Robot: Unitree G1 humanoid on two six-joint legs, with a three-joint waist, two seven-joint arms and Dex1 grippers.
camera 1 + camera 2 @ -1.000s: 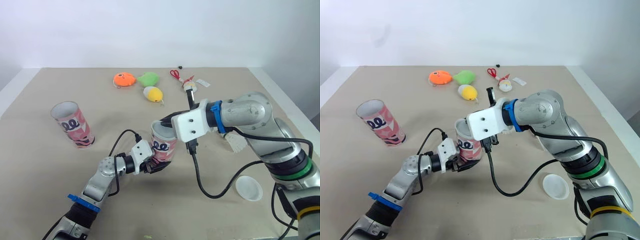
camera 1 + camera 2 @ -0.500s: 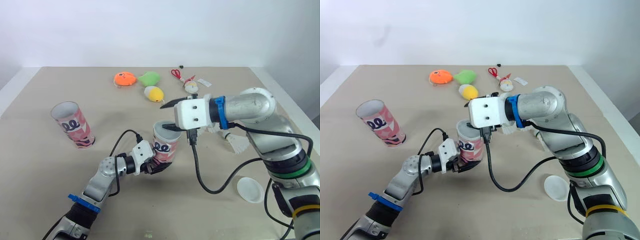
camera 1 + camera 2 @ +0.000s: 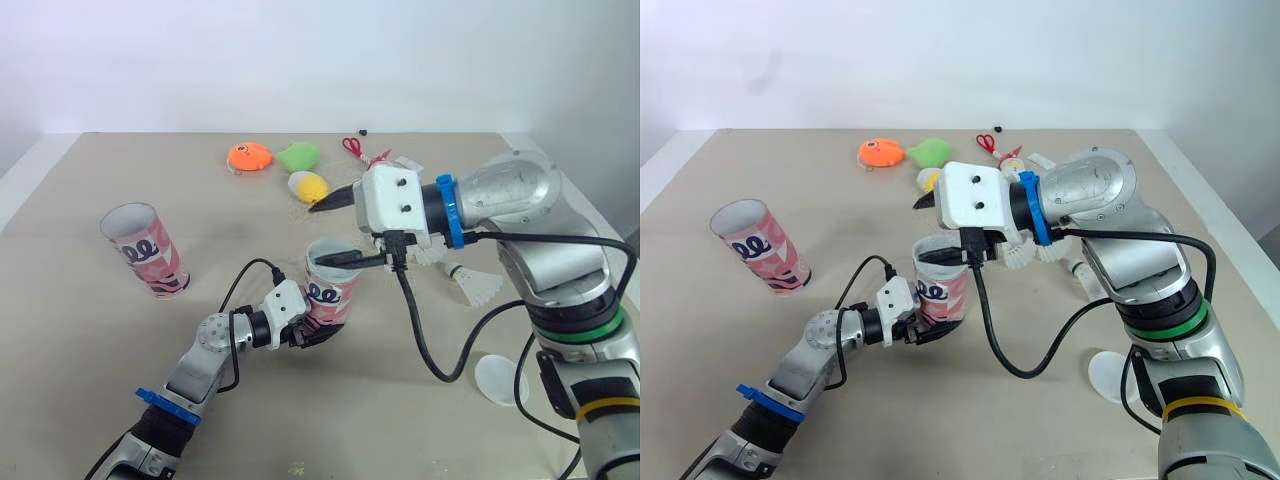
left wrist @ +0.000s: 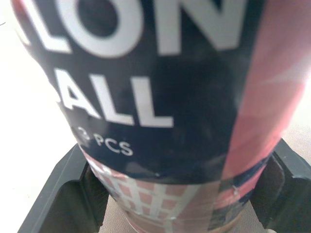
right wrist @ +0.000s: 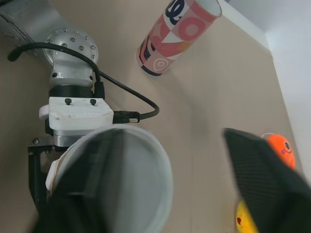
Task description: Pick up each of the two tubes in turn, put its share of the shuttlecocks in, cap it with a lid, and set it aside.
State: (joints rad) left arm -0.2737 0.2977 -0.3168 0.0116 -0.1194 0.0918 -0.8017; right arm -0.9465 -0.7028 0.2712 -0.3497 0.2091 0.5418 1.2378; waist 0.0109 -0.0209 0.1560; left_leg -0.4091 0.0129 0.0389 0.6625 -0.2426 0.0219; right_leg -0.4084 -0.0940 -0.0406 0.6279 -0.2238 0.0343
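**Left pincer's got the tube, right pincer parked wide open over it**

So here's the head view. The left pincer (image 3: 312, 335) is clamped on the bottom end of a pink-and-navy tube (image 3: 332, 285), right around the middle of the frame. The left wrist view backs that up: a dark finger (image 4: 73, 196) sits tight against either side of the tube's base. The tube is roughly upright, with its open mouth facing up.

The right pincer (image 3: 335, 230) comes in from the right side of the frame, just above that mouth. Its two black fingers are spread well apart. The lower tip sits right over the rim and the upper one points off toward the yellow toy (image 3: 308, 186).

Some white shuttlecock feathers (image 3: 1022, 255) poke out just under the right wrist. Can't tell how many are in there. Another shuttlecock (image 3: 478, 285) lies on the worktop (image 3: 100, 350) right of centre, apart from the held tube.

The second tube (image 3: 145, 250) is at centre left of the frame, mouth open, well away from both pincers. A white lid (image 3: 500, 378) lies flat at lower right.

Along the back, upper middle, are an orange toy (image 3: 248, 157), a green toy (image 3: 297, 157) and red scissors (image 3: 350, 147).
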